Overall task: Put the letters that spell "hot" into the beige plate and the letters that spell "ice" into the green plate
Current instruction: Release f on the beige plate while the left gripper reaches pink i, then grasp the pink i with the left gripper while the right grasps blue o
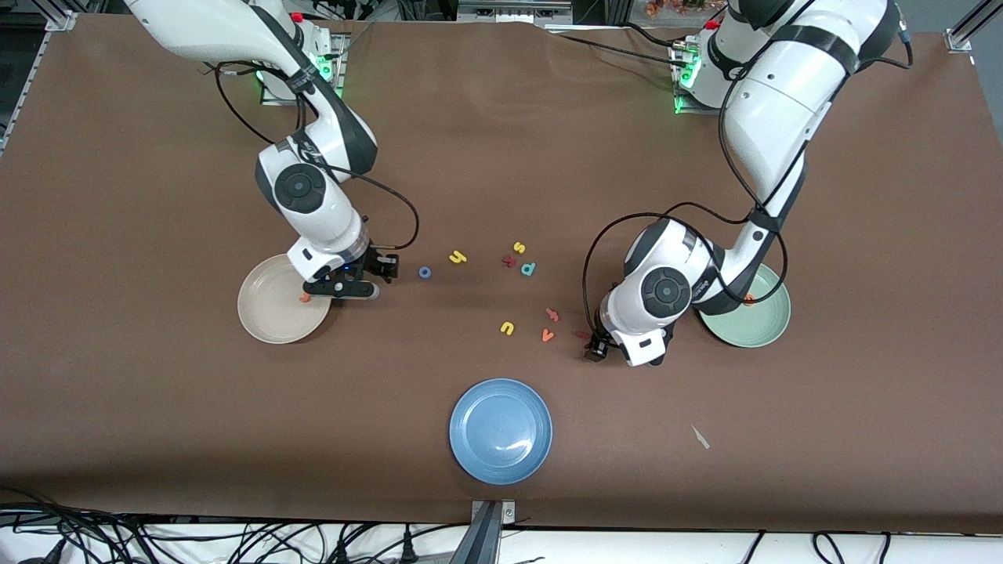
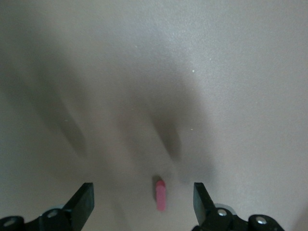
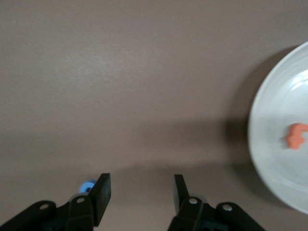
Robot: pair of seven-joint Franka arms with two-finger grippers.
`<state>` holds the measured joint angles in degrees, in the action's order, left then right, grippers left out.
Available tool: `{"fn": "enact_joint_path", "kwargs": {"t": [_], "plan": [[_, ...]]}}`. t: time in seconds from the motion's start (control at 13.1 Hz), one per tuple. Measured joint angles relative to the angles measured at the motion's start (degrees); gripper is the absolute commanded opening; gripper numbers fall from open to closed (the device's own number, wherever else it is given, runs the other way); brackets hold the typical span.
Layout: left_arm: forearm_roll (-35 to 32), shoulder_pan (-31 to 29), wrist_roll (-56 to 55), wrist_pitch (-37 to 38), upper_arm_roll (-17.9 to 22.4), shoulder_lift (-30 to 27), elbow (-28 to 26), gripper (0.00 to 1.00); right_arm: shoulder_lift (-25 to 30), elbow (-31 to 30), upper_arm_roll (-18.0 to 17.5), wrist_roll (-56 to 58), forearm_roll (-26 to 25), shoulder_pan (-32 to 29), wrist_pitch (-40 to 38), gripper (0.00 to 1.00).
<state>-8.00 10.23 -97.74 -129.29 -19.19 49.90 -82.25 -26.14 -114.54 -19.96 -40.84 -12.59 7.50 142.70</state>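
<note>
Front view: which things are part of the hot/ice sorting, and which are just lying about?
Job: beige plate, green plate, orange t, orange e, blue o, yellow h, red i.
Lying about: blue plate, yellow s, teal p, yellow u, orange v.

Robotics lab: two white arms (image 1: 313, 196) bolted to a brown-covered tabletop (image 1: 501, 141), aluminium frame rails (image 1: 968, 27) at corners, loose cables (image 1: 235, 540) along the edge.

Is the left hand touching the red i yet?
Apart. The left wrist view shows the left hand open, the red i lying on the table between its fingers with bare cloth showing either side.
</note>
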Motion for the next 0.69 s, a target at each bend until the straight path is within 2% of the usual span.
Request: {"fn": "enact_joint_path", "kwargs": {"t": [0.31,0.69], "plan": [[0.0,1.82,-2.23,-1.34,0.58,1.25,0.64,0.89,-2.53,0.09,-0.02,-6.69,0.0,1.94,4.51,0.63],[0.0,2.76,-2.84,-2.28,1.41,1.68,0.86,0.68,-5.04,1.17,-0.03,-12.23,-0.01,5.3,5.82,0.64]]}}
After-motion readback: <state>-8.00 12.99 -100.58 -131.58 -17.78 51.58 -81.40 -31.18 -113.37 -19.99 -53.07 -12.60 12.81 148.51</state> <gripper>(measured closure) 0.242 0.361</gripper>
